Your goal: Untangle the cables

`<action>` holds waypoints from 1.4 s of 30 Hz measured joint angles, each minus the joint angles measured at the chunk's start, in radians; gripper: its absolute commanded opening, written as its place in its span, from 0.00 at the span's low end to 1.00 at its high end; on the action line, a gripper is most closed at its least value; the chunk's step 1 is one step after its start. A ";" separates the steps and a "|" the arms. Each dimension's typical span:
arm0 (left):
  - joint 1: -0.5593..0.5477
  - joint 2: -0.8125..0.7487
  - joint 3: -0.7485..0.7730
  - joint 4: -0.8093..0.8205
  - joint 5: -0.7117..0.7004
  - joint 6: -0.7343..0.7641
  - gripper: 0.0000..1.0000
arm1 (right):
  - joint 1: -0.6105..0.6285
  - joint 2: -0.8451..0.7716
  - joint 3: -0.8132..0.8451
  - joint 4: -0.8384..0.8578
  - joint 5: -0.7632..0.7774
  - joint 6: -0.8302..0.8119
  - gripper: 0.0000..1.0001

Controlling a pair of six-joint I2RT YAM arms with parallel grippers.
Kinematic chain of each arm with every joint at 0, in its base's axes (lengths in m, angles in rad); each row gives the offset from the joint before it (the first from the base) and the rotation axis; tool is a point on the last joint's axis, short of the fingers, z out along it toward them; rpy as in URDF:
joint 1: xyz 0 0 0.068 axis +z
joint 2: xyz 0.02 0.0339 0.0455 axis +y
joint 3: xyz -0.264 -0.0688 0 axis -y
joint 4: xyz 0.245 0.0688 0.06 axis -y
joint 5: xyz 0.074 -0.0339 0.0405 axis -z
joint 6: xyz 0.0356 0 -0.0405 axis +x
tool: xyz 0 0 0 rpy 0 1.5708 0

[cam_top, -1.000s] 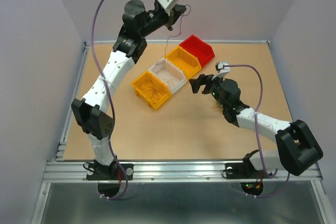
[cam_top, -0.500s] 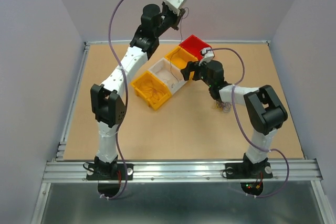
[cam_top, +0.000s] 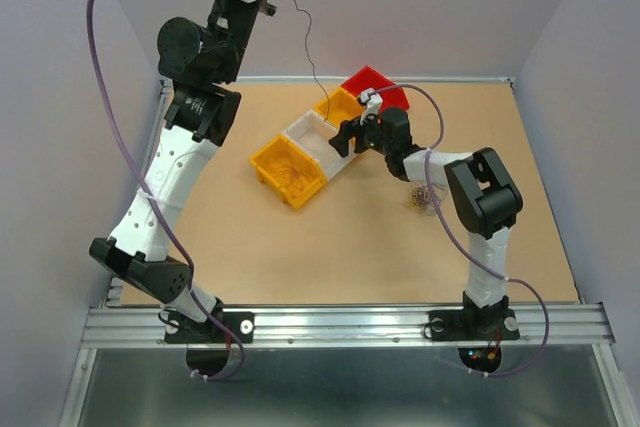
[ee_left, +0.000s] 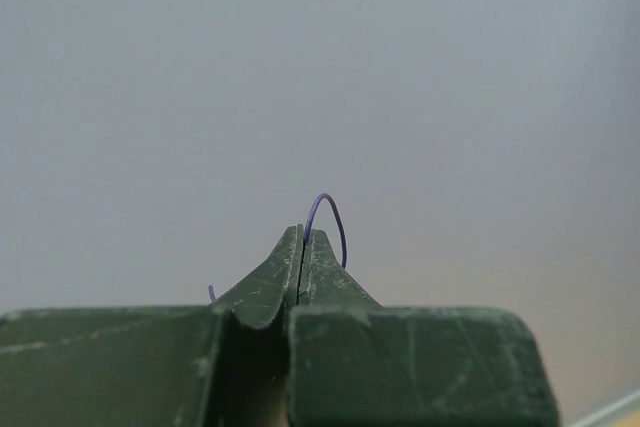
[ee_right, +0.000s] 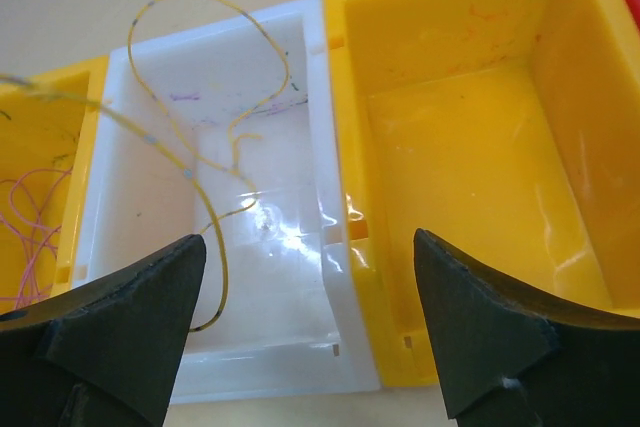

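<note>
The left pincer (ee_left: 302,237) is pressed together, high above the tabletop (cam_top: 300,257), with a blue-purple wire (ee_left: 330,209) pinched between its tips; a short loop of it arcs out above them. From there the wire hangs as one thin strand, its long axis steep, running down and toward the right-hand side to the row of bins. Where its lower end lies cannot be made out in the top view; it fades near the far rim of the middle bins.

The right pincer (ee_right: 305,242) is spread wide and holds nothing. It hovers low over the row, and its gap straddles the wall between the white bin (ee_right: 280,277) and the yellow bin (ee_right: 470,177) beside it. A yellow wire (ee_right: 187,175) hangs down over the white bin, looping up past its far rim. Its near part runs through the gap, just beside the left finger's tip. The yellow bin under the right finger looks empty of wire. Pinkish strands (ee_right: 30,217) lie in the second yellow bin (ee_right: 75,187) on the other side of the white one, and the red bin (cam_top: 378,87) ends the row.

A small wad (cam_top: 428,197) of cables rests on the tabletop beside the right arm's forearm, well apart from both pincers.

The right arm is by far the nearer to the hanging strand's lower end. Any steadying or parting of that strand will likely fall to it, and that calls for a small shift toward the strand.
</note>
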 measured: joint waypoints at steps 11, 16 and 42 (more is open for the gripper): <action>0.000 -0.035 -0.108 0.023 -0.005 -0.002 0.00 | 0.115 0.009 -0.033 -0.010 -0.017 -0.030 0.87; 0.000 -0.037 -0.145 0.018 0.008 -0.007 0.00 | 0.209 -0.039 -0.114 -0.003 0.011 -0.019 0.86; 0.013 -0.305 -0.447 0.084 -0.138 0.087 0.00 | 0.314 -0.141 -0.178 0.013 0.257 0.079 0.55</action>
